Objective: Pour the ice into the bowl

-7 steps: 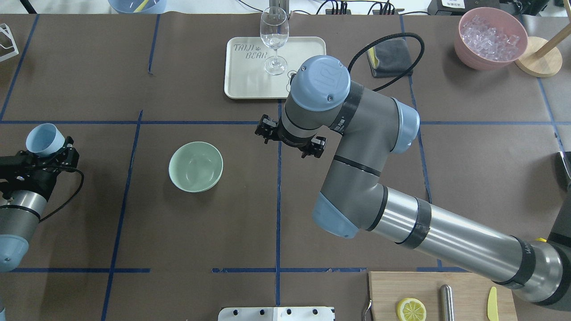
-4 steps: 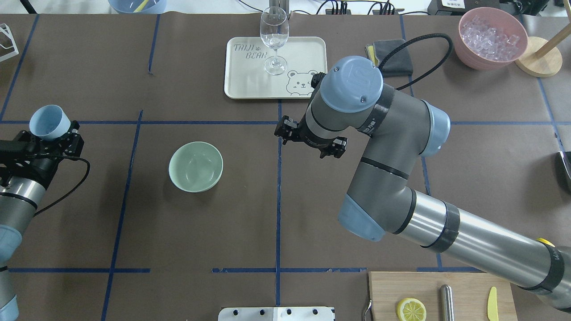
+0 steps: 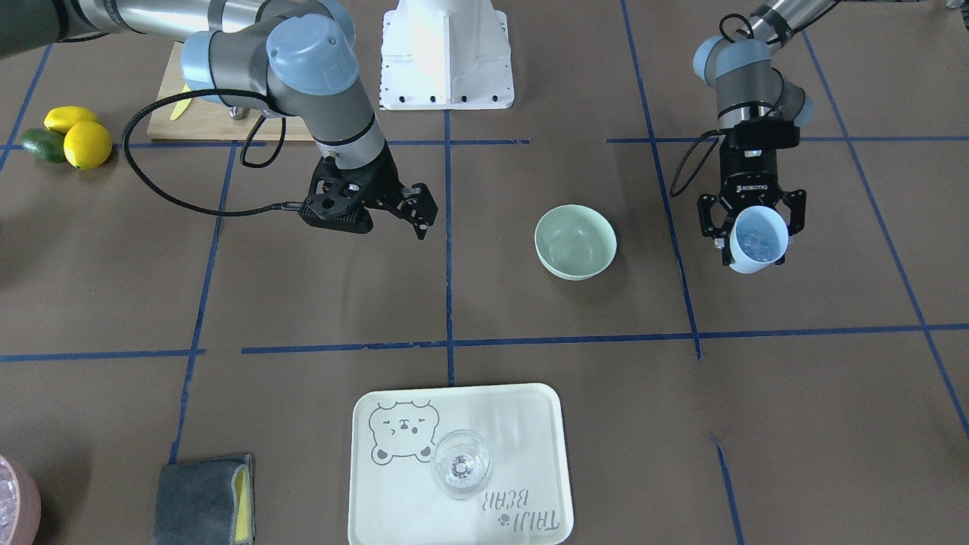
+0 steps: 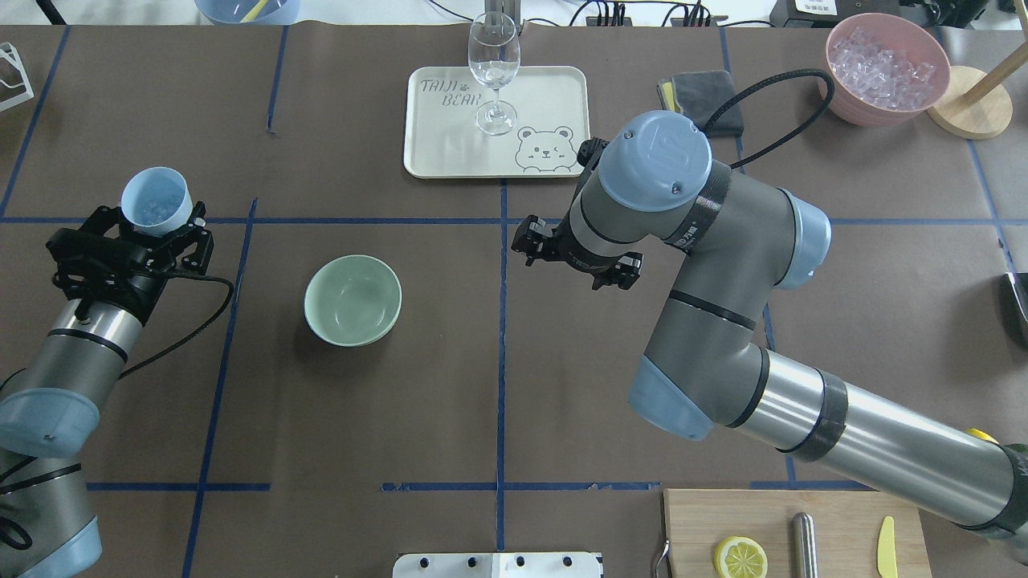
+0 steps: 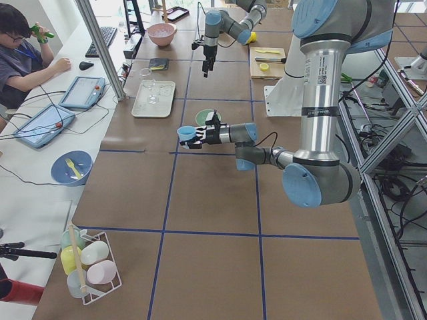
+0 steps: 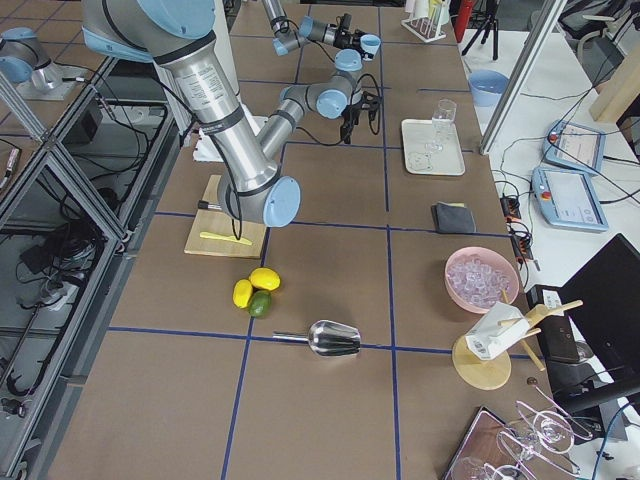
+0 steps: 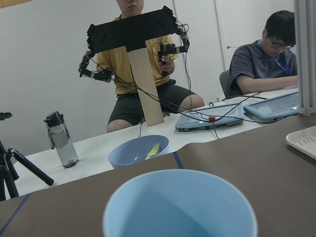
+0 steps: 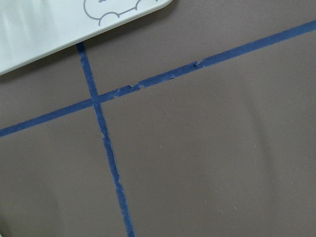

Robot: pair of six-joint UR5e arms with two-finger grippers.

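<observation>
ice [image 4: 154, 207] in cup [image 3: 748, 265] | cup to robot's left of bowl [image 4: 352, 299], apart | glass [image 4: 493, 56] on tray [image 4: 450, 152] beyond bowl

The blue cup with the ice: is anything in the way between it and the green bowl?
No, nothing visible. Between the cup and the bowl lies only bare table with a blue tape line.

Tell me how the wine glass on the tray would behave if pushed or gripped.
Probably tippy: the wine glass stands on a thin stem and small foot, so a high push likely topples it. Its clear glass looks fragile and likely slippery to grip. On the smooth tray it may slide.
</observation>
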